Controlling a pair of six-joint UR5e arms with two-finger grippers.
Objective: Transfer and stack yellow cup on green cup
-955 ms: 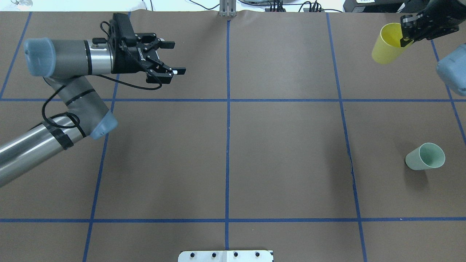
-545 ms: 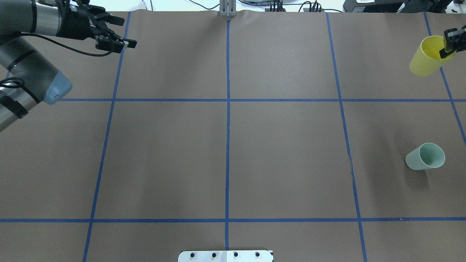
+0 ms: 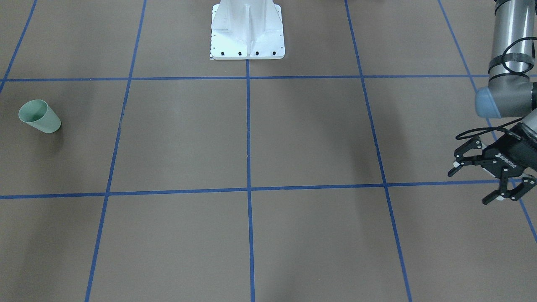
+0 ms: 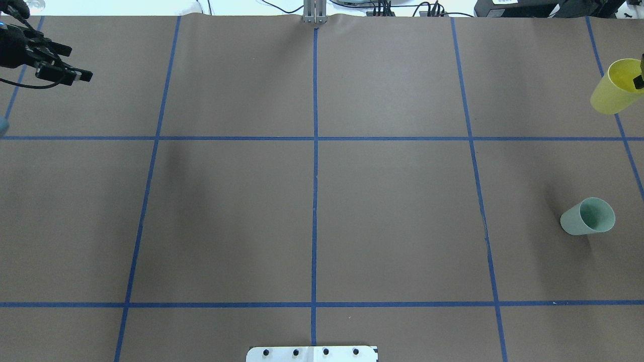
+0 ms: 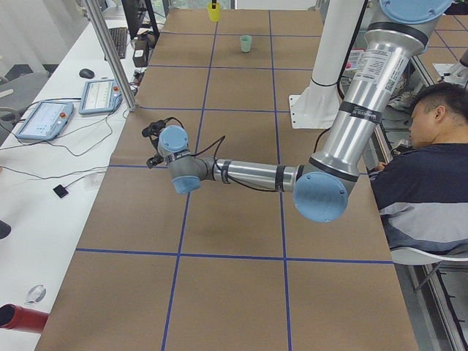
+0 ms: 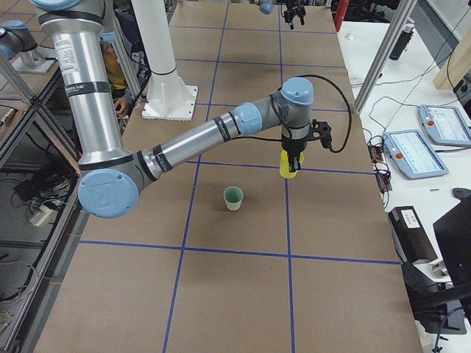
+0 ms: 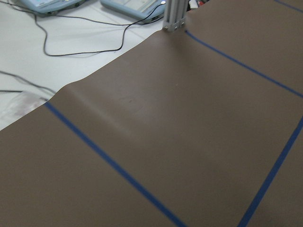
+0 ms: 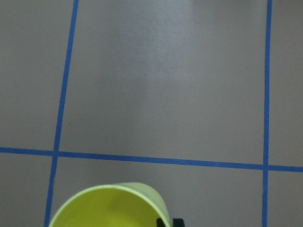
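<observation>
The yellow cup (image 4: 614, 88) hangs tilted at the table's far right, above the brown mat. My right gripper (image 4: 640, 75) is shut on its rim, with one finger inside the cup. The exterior right view shows the cup (image 6: 288, 165) under the gripper (image 6: 293, 153). Its rim (image 8: 111, 205) fills the bottom of the right wrist view. The green cup (image 4: 588, 217) stands upright on the mat, nearer the robot than the yellow cup. It also shows in the front-facing view (image 3: 40, 116) and the exterior right view (image 6: 233, 197). My left gripper (image 4: 80, 63) is open and empty at the far left corner (image 3: 469, 186).
The white robot base plate (image 3: 247, 29) sits at the table's near middle edge. An aluminium post (image 4: 314, 12) stands at the far edge. Blue tape lines grid the mat. An operator (image 5: 428, 175) sits beside the robot. Tablets (image 6: 412, 151) lie on a side table.
My left arm has swung far to the left, its gripper still open. My right gripper has carried the yellow cup to the right and a little toward the robot. The green cup has not moved.
</observation>
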